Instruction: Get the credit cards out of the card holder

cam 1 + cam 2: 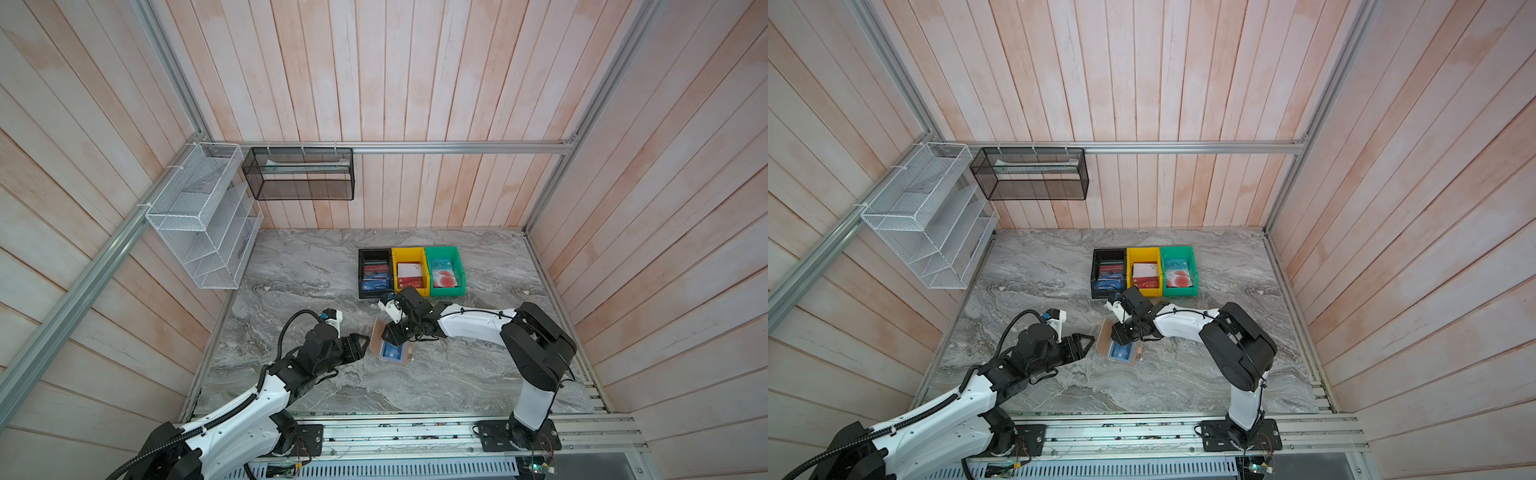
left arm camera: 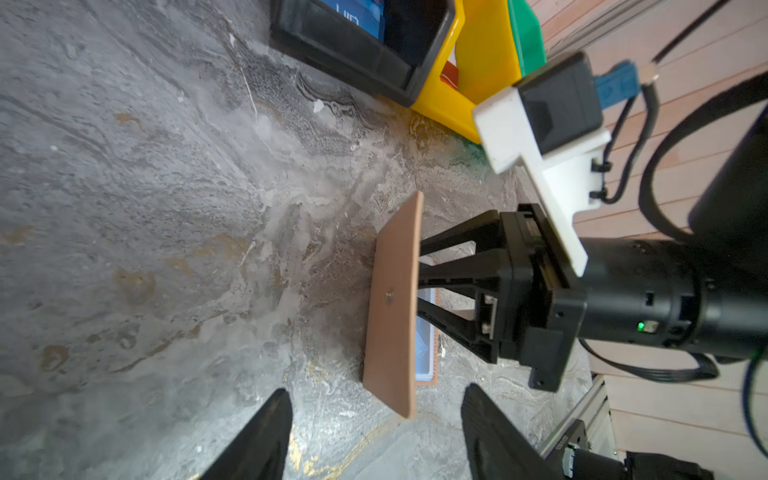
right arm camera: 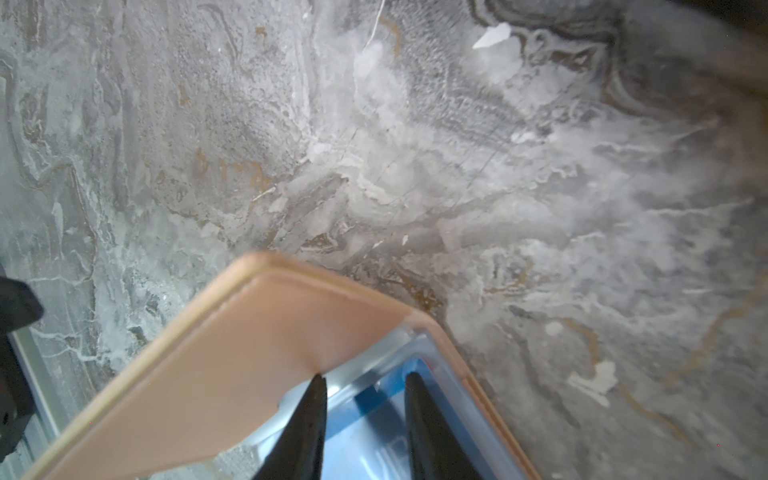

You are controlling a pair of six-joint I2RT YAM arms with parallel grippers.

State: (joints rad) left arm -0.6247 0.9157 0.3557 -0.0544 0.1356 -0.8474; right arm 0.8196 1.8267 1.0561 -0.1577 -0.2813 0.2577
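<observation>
The tan card holder (image 1: pixel 376 334) (image 1: pixel 1103 337) lies open on the marble table, its cover (image 2: pixel 395 299) (image 3: pixel 232 365) standing up on edge. A blue credit card (image 1: pixel 395 352) (image 1: pixel 1122 353) (image 3: pixel 374 428) shows through the clear sleeve. My right gripper (image 1: pixel 392 341) (image 1: pixel 1120 340) (image 3: pixel 365 376) points down into the holder, jaws a narrow gap apart. One tip sits at the fold of the cover, the other on the sleeve over the blue card. My left gripper (image 1: pixel 362 347) (image 1: pixel 1087 345) (image 2: pixel 376 390) is open just left of the raised cover, holding nothing.
Behind the holder stand a black bin (image 1: pixel 360 274), a yellow bin (image 1: pixel 409 251) and a green bin (image 1: pixel 442 250), each with cards inside. A white wire rack (image 1: pixel 199 216) and a black mesh basket (image 1: pixel 299 174) hang on the walls at the back left.
</observation>
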